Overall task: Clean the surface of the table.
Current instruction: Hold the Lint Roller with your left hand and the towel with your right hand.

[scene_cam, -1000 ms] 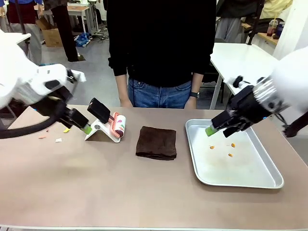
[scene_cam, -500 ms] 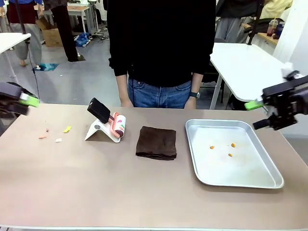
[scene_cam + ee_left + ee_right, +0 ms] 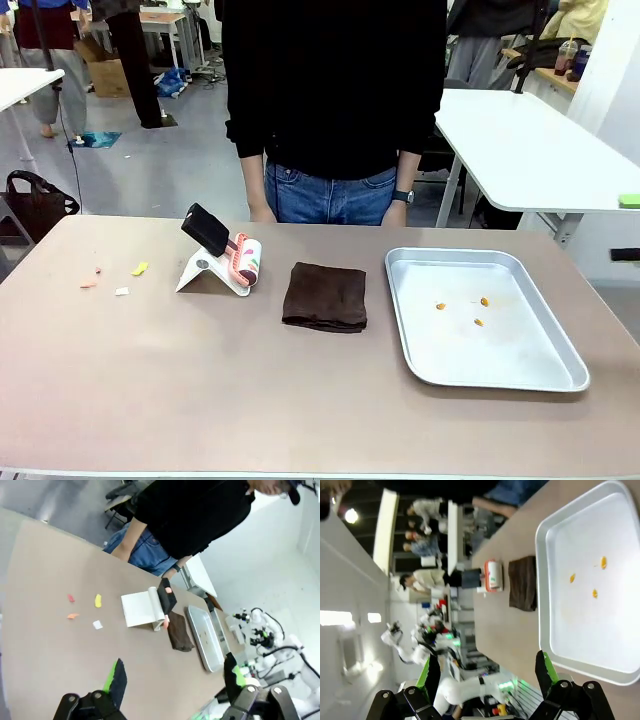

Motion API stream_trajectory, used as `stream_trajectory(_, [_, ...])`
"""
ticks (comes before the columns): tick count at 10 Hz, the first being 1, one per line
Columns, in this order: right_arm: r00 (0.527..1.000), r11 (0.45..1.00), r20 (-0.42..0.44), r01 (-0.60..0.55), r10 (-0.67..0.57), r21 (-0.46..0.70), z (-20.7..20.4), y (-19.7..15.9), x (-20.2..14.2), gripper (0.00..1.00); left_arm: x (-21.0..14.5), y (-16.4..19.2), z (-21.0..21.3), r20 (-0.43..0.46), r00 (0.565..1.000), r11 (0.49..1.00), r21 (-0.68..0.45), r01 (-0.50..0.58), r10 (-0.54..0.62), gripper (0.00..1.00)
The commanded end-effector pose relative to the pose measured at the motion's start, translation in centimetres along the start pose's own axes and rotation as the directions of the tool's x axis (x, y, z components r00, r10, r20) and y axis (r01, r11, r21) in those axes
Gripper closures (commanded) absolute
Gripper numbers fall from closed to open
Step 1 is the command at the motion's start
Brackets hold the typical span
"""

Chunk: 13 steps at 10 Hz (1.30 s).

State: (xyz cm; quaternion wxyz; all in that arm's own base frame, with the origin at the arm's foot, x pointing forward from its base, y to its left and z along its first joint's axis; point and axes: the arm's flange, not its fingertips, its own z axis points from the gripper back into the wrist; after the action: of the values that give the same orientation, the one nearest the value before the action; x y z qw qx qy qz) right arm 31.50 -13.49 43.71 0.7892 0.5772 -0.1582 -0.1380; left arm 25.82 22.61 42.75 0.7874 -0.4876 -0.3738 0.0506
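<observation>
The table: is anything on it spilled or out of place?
Yes. Small scraps, yellow, pinkish and white, lie scattered on the table near its left end, and three orange crumbs sit in the metal tray. The folded brown cloth looks tidy.

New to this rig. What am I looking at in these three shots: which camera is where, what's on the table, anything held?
It is a two-armed robot facing a person across a tan table. The front view comes from a fixed camera between the arms. The other two come from wrist cameras looking along each gripper's fingers, so they appear rolled. The left gripper and right gripper are open and hold nothing. On the table lie a folded brown cloth, a roller on a white stand, a few paper scraps and a metal tray with orange crumbs in it.
</observation>
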Motion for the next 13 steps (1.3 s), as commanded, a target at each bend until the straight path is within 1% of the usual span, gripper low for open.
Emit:
stream_trajectory(1, [0.996,0.998,0.086,0.006,-0.011,0.057,0.7,-2.7,-1.7,0.00,-5.6,0.5,-3.4,0.035,0.999,0.999,-0.032,-0.038,0.039,0.00])
stream_trajectory(2, [0.992,0.999,0.127,-0.003,-0.002,0.039,1.3,-3.3,-1.9,0.00,-5.7,0.5,-3.9,0.068,0.994,0.997,-0.003,-0.082,0.082,0.00])
stream_trajectory(3, [0.998,0.999,0.048,0.028,-0.029,0.016,1.5,-1.5,0.2,0.00,-0.6,1.5,0.1,0.022,0.999,0.999,-0.012,-0.040,0.040,0.00])
stream_trajectory(8, [0.998,0.999,0.048,0.028,-0.029,0.016,1.5,-1.5,0.2,0.00,-0.6,1.5,0.1,0.022,0.999,0.999,-0.012,-0.040,0.040,0.00])
stream_trajectory(9, [0.998,0.999,0.048,0.028,-0.029,0.016,1.5,-1.5,0.2,0.00,-0.6,1.5,0.0,0.008,0.998,0.998,0.003,-0.065,0.065,0.00])
stream_trajectory(10, [0.999,1.000,0.038,0.026,-0.026,-0.002,1.1,-1.9,0.2,0.00,-0.2,1.0,-0.7,-0.003,0.998,0.998,0.008,-0.058,0.058,0.00])
stream_trajectory(11, [0.998,0.998,0.056,0.020,-0.017,-0.059,0.0,-0.2,0.2,0.00,1.2,-0.3,-2.2,-0.045,0.998,0.999,0.030,-0.045,0.046,0.00])
stream_trajectory(13, [0.996,0.986,0.043,-0.065,0.072,-0.152,-3.0,4.4,-0.1,0.00,5.0,-4.3,-6.0,-0.183,0.982,0.996,0.066,0.062,-0.049,0.00])
